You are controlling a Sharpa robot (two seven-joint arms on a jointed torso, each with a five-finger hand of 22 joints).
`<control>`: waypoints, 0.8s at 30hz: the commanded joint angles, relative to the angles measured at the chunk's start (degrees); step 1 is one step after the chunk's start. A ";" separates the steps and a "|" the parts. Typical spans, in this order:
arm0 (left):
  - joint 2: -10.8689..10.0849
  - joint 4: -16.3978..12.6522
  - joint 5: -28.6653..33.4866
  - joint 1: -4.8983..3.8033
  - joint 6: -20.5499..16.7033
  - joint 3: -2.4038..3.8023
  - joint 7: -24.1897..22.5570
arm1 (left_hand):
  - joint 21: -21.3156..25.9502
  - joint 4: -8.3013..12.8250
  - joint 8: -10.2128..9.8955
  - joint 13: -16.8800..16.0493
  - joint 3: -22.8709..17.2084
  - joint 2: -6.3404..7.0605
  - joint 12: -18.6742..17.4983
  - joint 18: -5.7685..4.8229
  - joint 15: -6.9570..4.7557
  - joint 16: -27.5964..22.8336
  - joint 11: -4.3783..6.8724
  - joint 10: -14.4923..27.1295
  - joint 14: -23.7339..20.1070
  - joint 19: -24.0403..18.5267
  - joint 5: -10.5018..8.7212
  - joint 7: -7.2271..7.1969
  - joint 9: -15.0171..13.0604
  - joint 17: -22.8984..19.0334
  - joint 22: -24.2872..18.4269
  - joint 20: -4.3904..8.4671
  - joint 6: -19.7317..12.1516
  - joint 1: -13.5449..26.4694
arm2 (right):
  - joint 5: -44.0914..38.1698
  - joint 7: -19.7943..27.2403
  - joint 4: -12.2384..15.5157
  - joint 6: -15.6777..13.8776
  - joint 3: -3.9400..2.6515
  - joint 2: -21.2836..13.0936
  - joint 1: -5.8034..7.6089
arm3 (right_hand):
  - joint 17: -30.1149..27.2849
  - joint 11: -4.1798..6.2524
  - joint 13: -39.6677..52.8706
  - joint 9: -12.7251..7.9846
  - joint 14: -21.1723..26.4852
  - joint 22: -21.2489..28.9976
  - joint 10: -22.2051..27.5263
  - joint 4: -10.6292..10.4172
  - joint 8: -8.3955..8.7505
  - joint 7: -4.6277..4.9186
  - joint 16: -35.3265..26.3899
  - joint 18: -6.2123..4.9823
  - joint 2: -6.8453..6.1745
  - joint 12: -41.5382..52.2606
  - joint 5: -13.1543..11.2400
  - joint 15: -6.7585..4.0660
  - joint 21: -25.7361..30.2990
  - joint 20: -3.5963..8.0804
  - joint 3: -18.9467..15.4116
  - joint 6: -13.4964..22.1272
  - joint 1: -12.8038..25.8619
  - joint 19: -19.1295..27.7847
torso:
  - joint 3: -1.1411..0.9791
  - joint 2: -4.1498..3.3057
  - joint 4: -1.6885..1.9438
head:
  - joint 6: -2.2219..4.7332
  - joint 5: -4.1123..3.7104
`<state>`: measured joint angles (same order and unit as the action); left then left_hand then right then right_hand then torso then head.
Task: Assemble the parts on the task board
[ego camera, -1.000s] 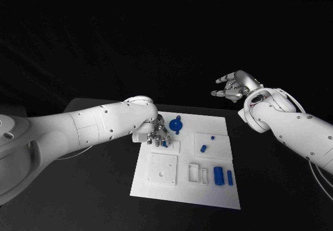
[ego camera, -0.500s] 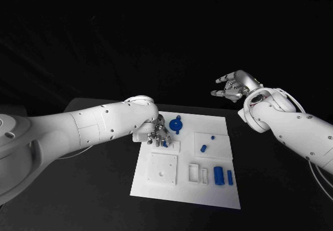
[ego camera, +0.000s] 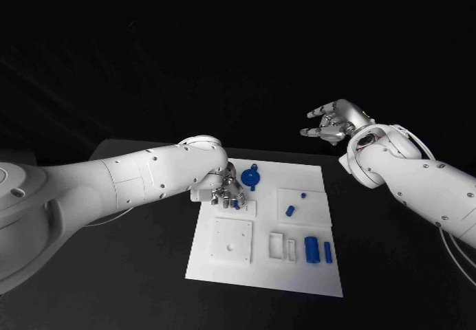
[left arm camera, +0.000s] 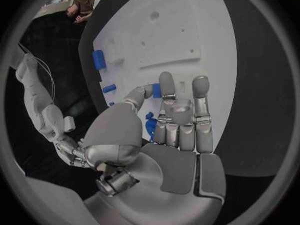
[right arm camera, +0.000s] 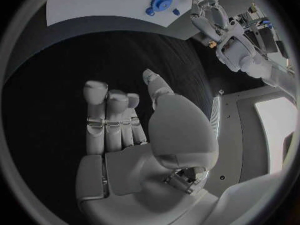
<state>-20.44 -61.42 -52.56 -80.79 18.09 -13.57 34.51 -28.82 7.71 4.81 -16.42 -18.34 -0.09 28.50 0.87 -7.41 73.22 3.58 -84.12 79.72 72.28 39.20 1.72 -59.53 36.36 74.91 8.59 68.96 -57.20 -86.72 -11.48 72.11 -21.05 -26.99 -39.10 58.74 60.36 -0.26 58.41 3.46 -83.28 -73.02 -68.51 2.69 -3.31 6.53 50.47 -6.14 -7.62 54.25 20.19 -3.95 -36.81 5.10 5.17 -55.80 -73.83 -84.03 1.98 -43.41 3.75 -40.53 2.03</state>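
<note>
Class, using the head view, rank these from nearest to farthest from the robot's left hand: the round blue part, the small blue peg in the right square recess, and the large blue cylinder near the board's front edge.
Measured from the left hand:
1. Round blue part, just beside the hand, at the board's far end.
2. Small blue peg, mid-board, to the right.
3. Large blue cylinder, near the board's front right.

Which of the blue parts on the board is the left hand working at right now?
The small blue part at the left hand's fingertips, at the task board's left edge. The round blue part and the blue pieces to the right lie untouched.
</note>
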 commanded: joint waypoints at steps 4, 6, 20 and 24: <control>0.45 -0.16 -0.47 0.47 1.43 -0.14 0.10 | -0.07 7.77 0.36 -0.17 -7.96 -0.84 0.56 0.67 -0.18 0.47 0.46 -2.28 0.19 -0.14 -0.42 -2.75 -0.24 0.87 1.00 0.02 3.33 0.00 | -0.48 0.11 0.02 0.70 -0.02 0.14 -0.01 | -0.04 0.04 -0.07 0.06 0.09 0.05 0.55 0.37 -0.19 -0.05 -0.28 -0.71 0.01 -0.35 -0.28 0.09 0.29 -0.22 0.49 -0.61 0.06 -2.87 | -0.03 0.04 0.06 | -0.17 -0.09; 0.52 -0.15 -0.49 0.50 1.71 -0.14 0.12 | -0.06 7.73 0.38 -0.18 -7.94 -0.87 0.66 0.66 -0.18 0.54 0.46 -2.27 0.19 -0.08 -0.48 -2.74 -0.31 1.05 1.00 0.03 3.32 0.00 | -0.48 0.12 0.01 0.71 -0.02 0.16 -0.01 | -0.04 0.04 -0.07 0.06 0.09 0.05 0.55 0.37 -0.19 -0.05 -0.28 -0.71 0.01 -0.35 -0.28 0.09 0.29 -0.22 0.49 -0.61 0.06 -2.87 | -0.01 0.07 0.07 | -0.26 -0.10; 0.48 -0.01 -0.83 0.65 3.62 -0.14 0.19 | 0.07 7.57 0.44 -0.02 -7.76 -0.85 1.18 0.66 -0.14 1.03 0.53 -2.30 0.38 0.05 -0.78 -2.86 -0.59 2.52 1.04 -0.02 3.64 -0.30 | -0.48 0.14 -0.01 0.75 -0.02 0.16 -0.05 | -0.04 0.04 -0.07 0.06 0.09 0.05 0.55 0.37 -0.19 -0.05 -0.28 -0.71 0.01 -0.35 -0.28 0.09 0.29 -0.22 0.49 -0.61 0.06 -2.87 | 0.03 0.09 0.08 | -0.26 -0.16; 0.33 -0.01 -1.05 0.66 3.61 -0.14 0.18 | 0.04 7.61 0.42 0.04 -7.84 -0.76 1.38 0.67 -0.13 1.13 0.58 -2.32 0.50 0.12 -0.64 -2.89 -0.64 2.94 1.06 -0.02 3.77 -0.43 | -0.48 0.17 -0.06 0.76 -0.02 0.20 -0.09 | -0.04 0.04 -0.07 0.06 0.09 0.05 0.55 0.37 -0.19 -0.05 -0.28 -0.71 0.01 -0.35 -0.28 0.09 0.29 -0.22 0.49 -0.61 0.06 -2.87 | 0.04 0.07 0.08 | -0.22 -0.17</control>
<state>-20.19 -61.23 -53.40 -80.70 19.48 -13.44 34.58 -28.82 7.73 5.16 -16.43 -18.32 -0.33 29.62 0.87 -7.37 74.06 3.76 -83.92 79.86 72.28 38.31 1.93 -60.09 39.25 74.94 8.59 69.17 -56.96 -86.73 -11.48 72.02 -20.90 -26.99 -38.97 58.70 60.36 -0.39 58.41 3.46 -83.28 -73.02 -68.38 3.01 -3.31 6.36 50.47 -6.14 -7.62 54.25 20.19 -3.95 -36.81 5.10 5.49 -55.97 -73.83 -84.03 1.98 -43.32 3.83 -40.80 1.87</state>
